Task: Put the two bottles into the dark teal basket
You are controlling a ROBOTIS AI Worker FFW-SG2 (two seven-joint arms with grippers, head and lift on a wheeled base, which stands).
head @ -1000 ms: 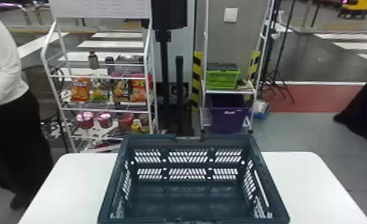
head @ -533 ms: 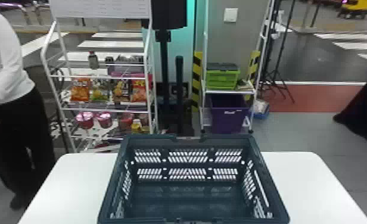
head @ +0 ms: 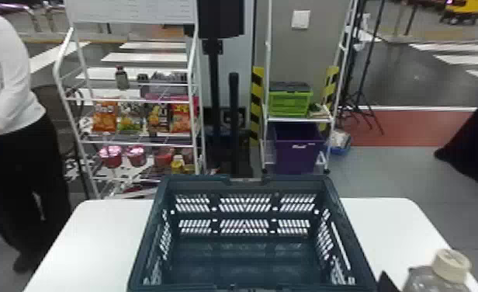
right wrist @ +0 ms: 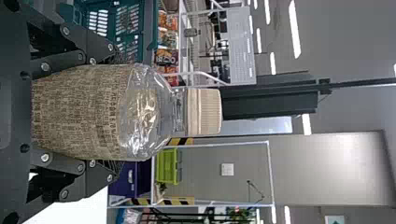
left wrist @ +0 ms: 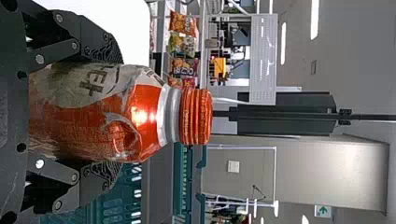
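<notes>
Head view: right pincer [head: 386, 282] clamps bottle [head: 436, 275] near basket rim [head: 351, 229]; left pincer [left wrist: 116, 114], orange bottle [left wrist: 74, 119].

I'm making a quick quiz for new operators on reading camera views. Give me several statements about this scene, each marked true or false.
1. The left gripper holds a bottle with an orange cap. True.
2. The bottle in the right gripper has a blue cap. False: its cap is cream.
3. The basket stands on the floor. False: it stands on the white table.
4. On the rack behind, the green crate sits above the purple bin. True.
5. Both bottles already lie in the basket. False: each is held in a gripper.
</notes>
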